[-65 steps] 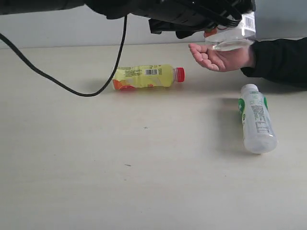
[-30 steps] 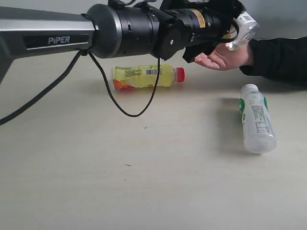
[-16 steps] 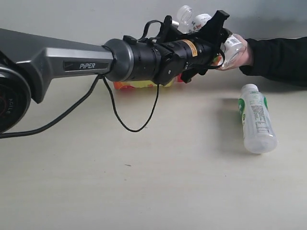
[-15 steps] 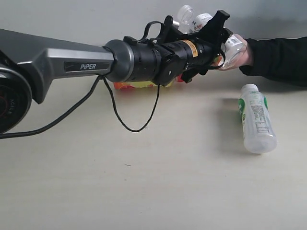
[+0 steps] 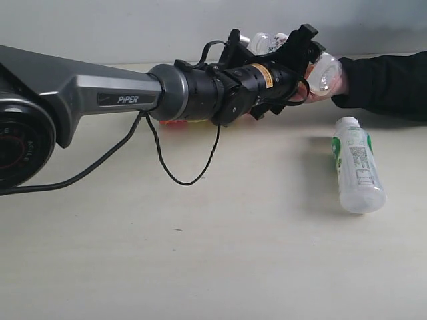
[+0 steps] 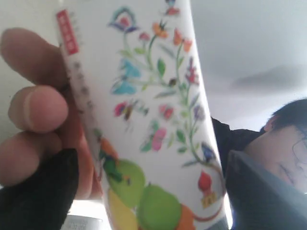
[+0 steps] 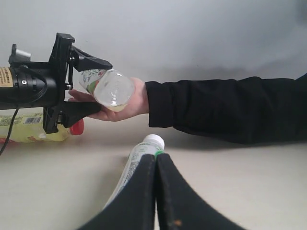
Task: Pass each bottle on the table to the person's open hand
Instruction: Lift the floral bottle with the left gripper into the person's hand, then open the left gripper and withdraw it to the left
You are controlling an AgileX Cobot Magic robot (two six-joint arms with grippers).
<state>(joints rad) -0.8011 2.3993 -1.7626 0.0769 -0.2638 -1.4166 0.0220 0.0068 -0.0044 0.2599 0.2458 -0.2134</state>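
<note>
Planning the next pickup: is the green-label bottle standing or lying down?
Lying down: the green-label bottle rests on its side on the table, with its cap toward the sleeve.

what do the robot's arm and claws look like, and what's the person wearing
The left arm is a grey link marked PiPER ending in a black cylindrical wrist with a yellow label; a thin black cable loops beneath. The left claw and right claw have black fingers. The person wears a black sleeve.
</note>
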